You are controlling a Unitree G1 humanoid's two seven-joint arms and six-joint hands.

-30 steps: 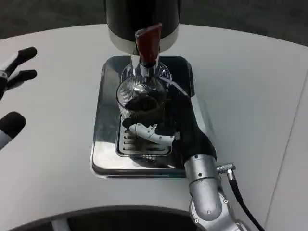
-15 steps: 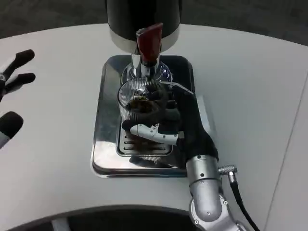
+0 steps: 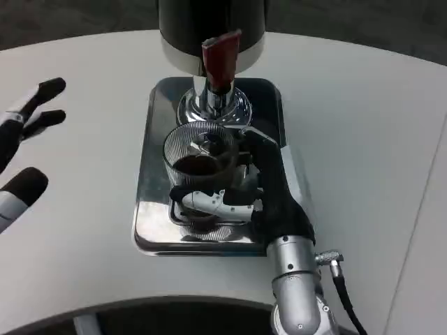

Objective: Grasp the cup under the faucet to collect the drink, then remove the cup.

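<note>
Your right hand (image 3: 262, 188) is wrapped around the cup (image 3: 199, 164), which sits over the tray (image 3: 150, 216), just in front of the faucet (image 3: 218, 91). The dispenser (image 3: 209, 28) stands behind the faucet, at the tray's far end. Your left hand (image 3: 21, 146) hovers well apart, over the table (image 3: 363, 139) to the left.

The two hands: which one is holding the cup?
The right hand: its fingers wrap around the ribbed clear cup over the metal tray. The left hand is off the tray, fingers spread, holding nothing.
</note>
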